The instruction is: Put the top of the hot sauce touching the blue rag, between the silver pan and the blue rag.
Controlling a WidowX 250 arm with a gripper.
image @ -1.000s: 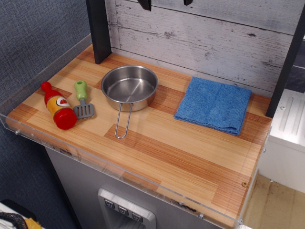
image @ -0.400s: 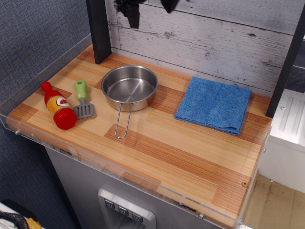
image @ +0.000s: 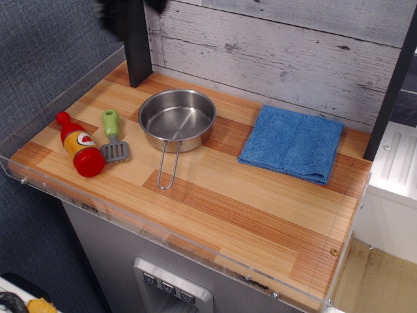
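Note:
The hot sauce [image: 79, 145] lies on its side at the left end of the wooden counter. Its red cap [image: 62, 118] points to the back left and its wide red base [image: 90, 163] to the front. The silver pan [image: 177, 117] sits in the middle, its wire handle [image: 168, 166] pointing forward. The blue rag [image: 292, 142] lies flat to the right of the pan, a strip of bare wood between them. My gripper [image: 135, 10] is a dark blur at the top left edge, high above the counter, fingers apart and empty.
A green-handled grey spatula [image: 112, 134] lies between the bottle and the pan. A black post [image: 135, 45] stands at the back left and another [image: 391, 91] at the right. A clear plastic rim [image: 163, 238] lines the front and left edges.
My gripper has moved left along the top edge, from above the pan to above the back-left post. Nothing on the counter has moved.

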